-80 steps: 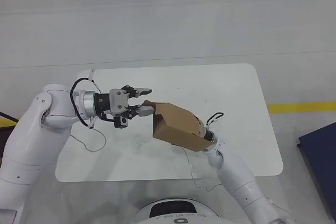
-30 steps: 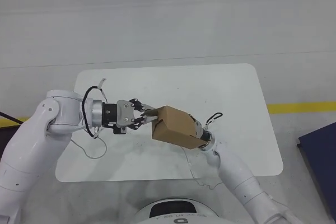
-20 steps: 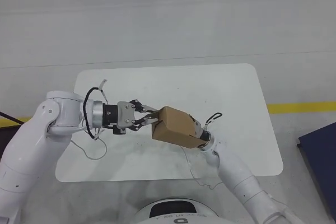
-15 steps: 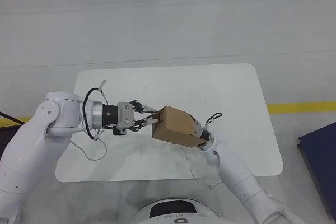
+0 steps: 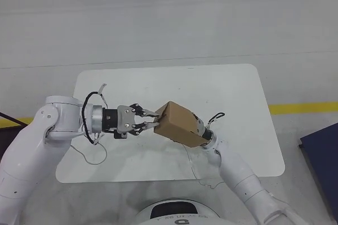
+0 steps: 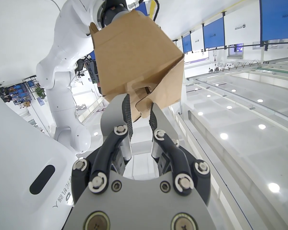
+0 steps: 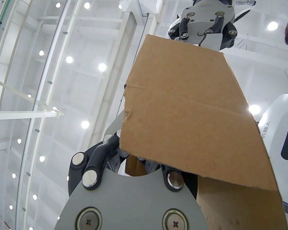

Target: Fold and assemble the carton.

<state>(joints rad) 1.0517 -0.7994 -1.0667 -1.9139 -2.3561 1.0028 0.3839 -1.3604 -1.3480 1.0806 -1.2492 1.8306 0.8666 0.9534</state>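
A brown cardboard carton (image 5: 180,121) hangs tilted above the middle of the white table (image 5: 236,95), held between both arms. My left gripper (image 5: 153,122) is at its left end. In the left wrist view a loose end flap (image 6: 142,107) sits between the left gripper's (image 6: 139,101) fingers, which are still partly open around it. My right gripper (image 5: 204,135) grips the opposite end, mostly hidden behind the box. The carton (image 7: 187,111) covers the right gripper's (image 7: 136,161) fingertips in the right wrist view, with a cardboard edge between them. The left gripper (image 7: 204,32) shows beyond the box.
A thin cable (image 5: 87,149) trails over the table's left part. A yellow floor line (image 5: 310,107) runs to the right of the table, and a dark blue object (image 5: 327,152) stands on the floor at the far right.
The carton has tipped, its left end rising. My left gripper, wide open 2.7 s ago, has narrowed around the end flap and shifted slightly right and nearer.
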